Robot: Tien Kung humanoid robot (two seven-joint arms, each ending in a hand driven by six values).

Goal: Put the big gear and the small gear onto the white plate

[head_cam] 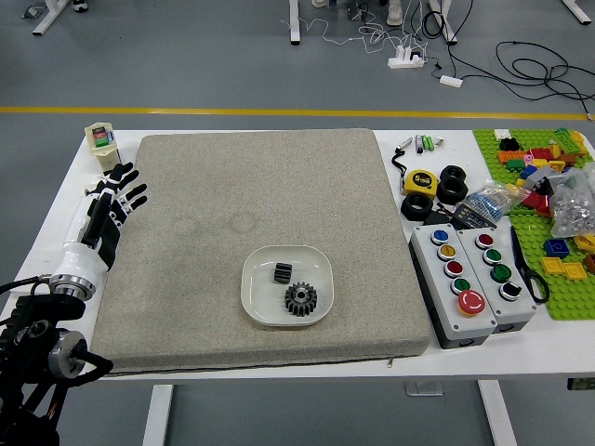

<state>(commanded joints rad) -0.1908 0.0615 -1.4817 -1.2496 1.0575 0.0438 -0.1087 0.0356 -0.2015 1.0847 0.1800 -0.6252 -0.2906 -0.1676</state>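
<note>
At the tabletop's (56,243) left side, beside the left edge of the gray mat (195,232), the robot's left hand (112,206) has its fingers spread and holds nothing. Just past its fingertips, near the far left corner of the tabletop, is a cream container (102,140). Across the mat, toward its near edge and a little right of its middle, sits the white plate (256,311). Both gears are on it: the small gear (283,273) left of the plate's middle, the big gear (300,299) closer to its near right corner. Beyond the mat's right edge are two button boxes (446,298) (517,311), with a yellow tape measure (421,183) and black wheels (452,190) farther back. Toward the tabletop's right edge, scissors (526,271) lie beside a green board (569,304) bearing toy bricks (556,248) and a clear plastic bag (574,204).
</note>
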